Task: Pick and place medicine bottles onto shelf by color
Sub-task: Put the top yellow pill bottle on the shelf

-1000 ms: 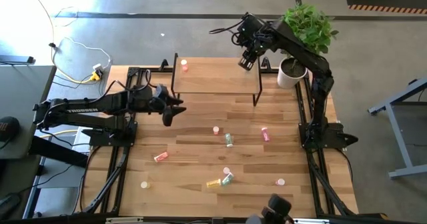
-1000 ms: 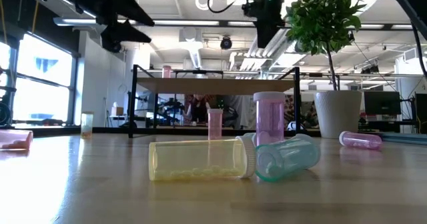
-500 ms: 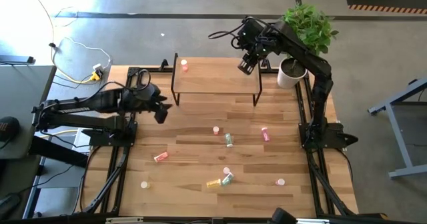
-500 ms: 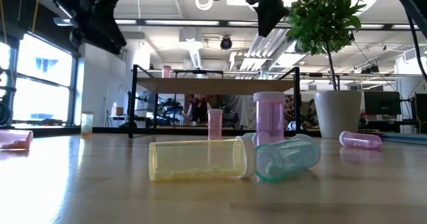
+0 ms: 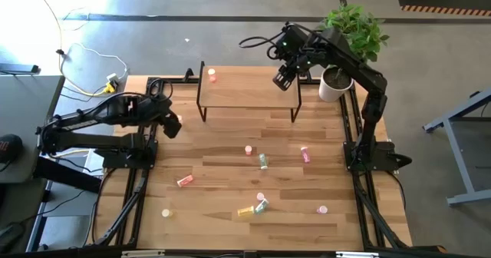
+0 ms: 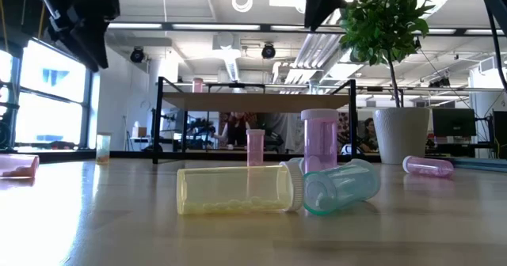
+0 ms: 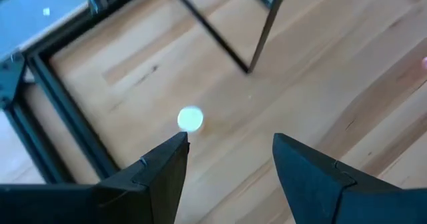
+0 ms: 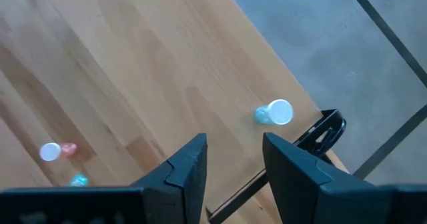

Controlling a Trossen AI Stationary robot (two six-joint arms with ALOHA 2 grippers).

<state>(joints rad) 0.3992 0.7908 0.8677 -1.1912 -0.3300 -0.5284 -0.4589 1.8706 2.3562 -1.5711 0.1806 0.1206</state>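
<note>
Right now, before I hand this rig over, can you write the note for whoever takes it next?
Left gripper: open, empty, near the table's left edge.
Right gripper: open, empty, above the right end of the shelf.
Done: two shelved bottles stand at the shelf's left and right rear corners.
Left: about nine bottles on the table, including a yellow bottle lying against a green bottle near the front, and a pink bottle mid-table. All need sorting onto the shelf by colour.

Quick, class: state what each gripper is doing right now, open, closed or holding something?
Left gripper: open, holding nothing, above the table's left edge.
Right gripper: open, holding nothing, raised over the shelf's right end.
</note>
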